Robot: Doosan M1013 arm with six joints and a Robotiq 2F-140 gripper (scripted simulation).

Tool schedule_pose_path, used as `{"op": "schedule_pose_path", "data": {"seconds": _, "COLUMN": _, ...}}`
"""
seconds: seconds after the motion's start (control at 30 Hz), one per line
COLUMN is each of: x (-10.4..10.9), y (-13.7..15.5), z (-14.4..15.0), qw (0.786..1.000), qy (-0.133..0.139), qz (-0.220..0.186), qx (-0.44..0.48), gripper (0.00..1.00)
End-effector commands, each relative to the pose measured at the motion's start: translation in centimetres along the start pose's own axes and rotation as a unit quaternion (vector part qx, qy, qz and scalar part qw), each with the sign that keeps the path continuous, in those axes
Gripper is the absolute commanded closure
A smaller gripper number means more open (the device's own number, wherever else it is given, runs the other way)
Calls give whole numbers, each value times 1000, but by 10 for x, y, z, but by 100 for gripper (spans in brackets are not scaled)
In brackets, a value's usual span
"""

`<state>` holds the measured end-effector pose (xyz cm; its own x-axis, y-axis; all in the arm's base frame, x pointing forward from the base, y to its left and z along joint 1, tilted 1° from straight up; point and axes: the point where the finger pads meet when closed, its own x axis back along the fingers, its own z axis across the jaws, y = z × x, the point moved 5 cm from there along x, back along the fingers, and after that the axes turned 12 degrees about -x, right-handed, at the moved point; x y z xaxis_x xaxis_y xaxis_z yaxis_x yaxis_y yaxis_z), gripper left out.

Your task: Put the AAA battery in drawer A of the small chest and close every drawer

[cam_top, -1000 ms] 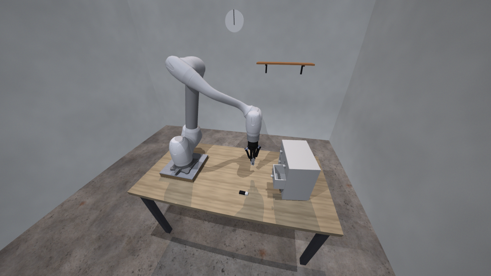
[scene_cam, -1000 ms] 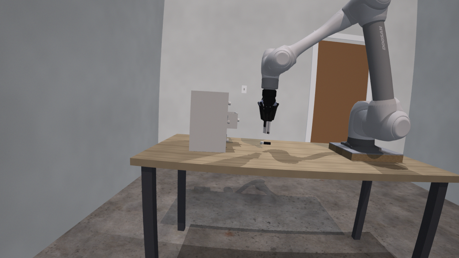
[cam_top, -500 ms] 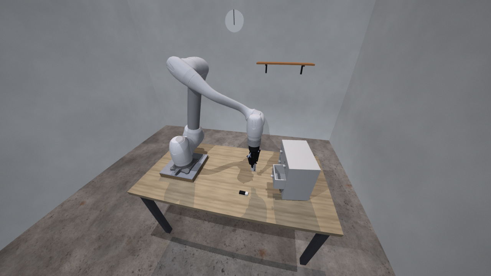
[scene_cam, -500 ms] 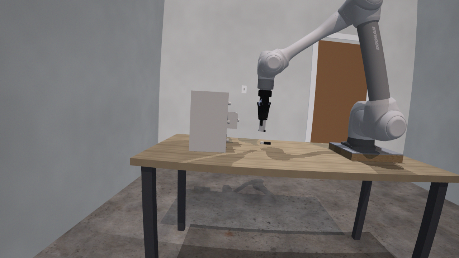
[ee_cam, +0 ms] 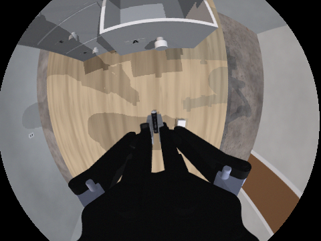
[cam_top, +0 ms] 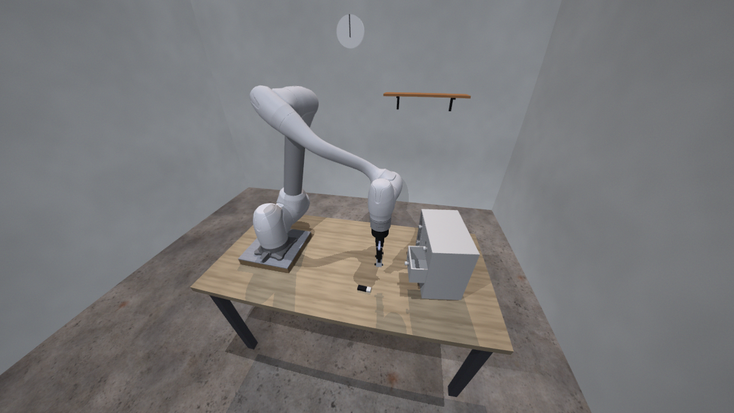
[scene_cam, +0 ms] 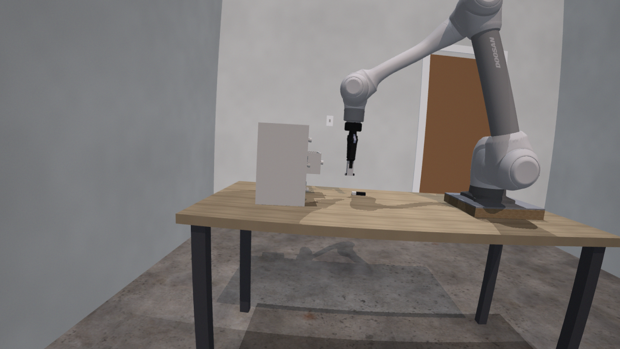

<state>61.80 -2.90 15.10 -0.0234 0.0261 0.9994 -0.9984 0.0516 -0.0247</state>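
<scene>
My gripper (cam_top: pixel 378 259) (scene_cam: pixel 349 166) (ee_cam: pixel 154 121) points straight down and is shut on the AAA battery (cam_top: pixel 375 264) (scene_cam: pixel 346 173) (ee_cam: pixel 154 118), a thin silver and dark cylinder held level between the fingertips. It hangs well above the table (cam_top: pixel 308 287) (scene_cam: pixel 390 221), a short way in front of the small white chest (cam_top: pixel 446 246) (scene_cam: pixel 281 162). One drawer (cam_top: pixel 418 263) (scene_cam: pixel 314 161) (ee_cam: pixel 156 23) is pulled partly out and looks empty; the wrist view shows a small mark like an A beside its knob. The other drawers look pushed in.
A small black object with a white end (cam_top: pixel 363 288) (scene_cam: pixel 358 192) (ee_cam: pixel 180 122) lies flat on the table near the gripper. The robot's base (cam_top: pixel 277 251) (scene_cam: pixel 494 206) stands at the far end of the table.
</scene>
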Motion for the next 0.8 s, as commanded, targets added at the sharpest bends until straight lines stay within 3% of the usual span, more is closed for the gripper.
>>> {"op": "schedule_pose_path", "data": {"seconds": 0.0, "x": 0, "y": 0, "z": 1, "qw": 1000, "qy": -11, "qz": -4, "qx": 11, "gripper": 97}}
{"op": "schedule_pose_path", "data": {"seconds": 0.53, "x": 39, "y": -1, "z": 2, "qw": 1000, "qy": -12, "qz": -4, "qx": 14, "gripper": 97}}
{"op": "schedule_pose_path", "data": {"seconds": 0.77, "x": 74, "y": -1, "z": 4, "qw": 1000, "qy": -12, "qz": -4, "qx": 14, "gripper": 97}}
